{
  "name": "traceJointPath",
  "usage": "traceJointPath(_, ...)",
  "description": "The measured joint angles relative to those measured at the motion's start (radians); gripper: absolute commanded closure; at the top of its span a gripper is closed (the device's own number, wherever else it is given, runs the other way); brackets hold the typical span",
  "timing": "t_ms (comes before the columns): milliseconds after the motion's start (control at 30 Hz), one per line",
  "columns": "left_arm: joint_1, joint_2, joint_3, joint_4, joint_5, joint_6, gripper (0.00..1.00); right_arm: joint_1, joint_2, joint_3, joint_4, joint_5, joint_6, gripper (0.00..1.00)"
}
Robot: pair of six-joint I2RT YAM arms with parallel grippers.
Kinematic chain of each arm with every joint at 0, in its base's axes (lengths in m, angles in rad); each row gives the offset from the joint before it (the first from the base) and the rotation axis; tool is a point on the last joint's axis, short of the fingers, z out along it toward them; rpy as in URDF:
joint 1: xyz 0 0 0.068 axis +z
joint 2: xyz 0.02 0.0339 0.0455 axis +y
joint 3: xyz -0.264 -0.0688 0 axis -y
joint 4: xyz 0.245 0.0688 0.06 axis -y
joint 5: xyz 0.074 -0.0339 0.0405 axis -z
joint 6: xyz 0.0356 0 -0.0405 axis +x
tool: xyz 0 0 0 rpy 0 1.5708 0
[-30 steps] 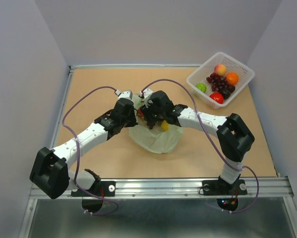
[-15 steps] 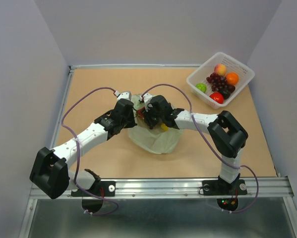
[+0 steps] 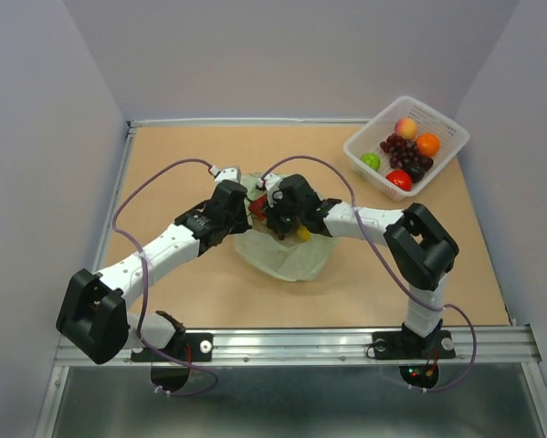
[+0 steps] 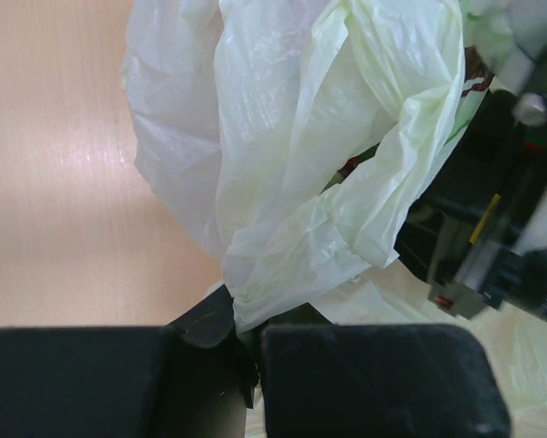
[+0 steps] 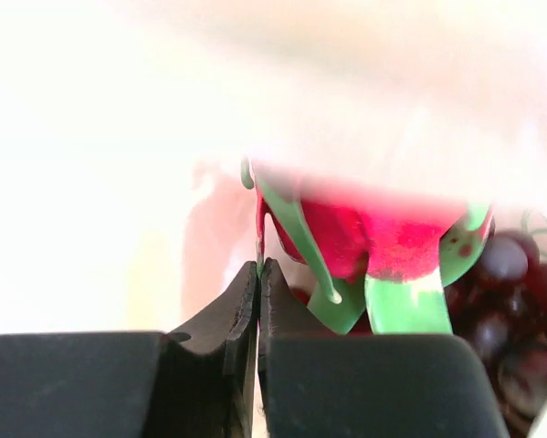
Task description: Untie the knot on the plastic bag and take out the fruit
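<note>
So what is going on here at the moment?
Both arms meet over the plastic bag in the middle of the table. The left gripper is shut on a bunch of its film. The right gripper is shut beside the dragon fruit and grapes, which are inside the bag.

We counted one plastic bag [image 3: 287, 257], one basket [image 3: 448, 128], one dragon fruit [image 5: 383, 230], one yellow fruit [image 3: 302, 234] and two bunches of grapes [image 3: 405, 153] [image 5: 518, 278]; we also counted one peach [image 3: 405, 127], one orange [image 3: 427, 144], one green fruit [image 3: 371, 161], one red fruit [image 3: 399, 180] and two robot arms [image 3: 163, 246] [image 3: 373, 219]
</note>
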Motion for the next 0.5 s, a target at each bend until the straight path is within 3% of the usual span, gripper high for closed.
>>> traceJointPath(500, 0.002, 0.04, 0.072, 0.004, -0.071, 0.0, 0.92, -0.001, -0.354, -0.016, -0.164, -0.089, 0.017, 1.0)
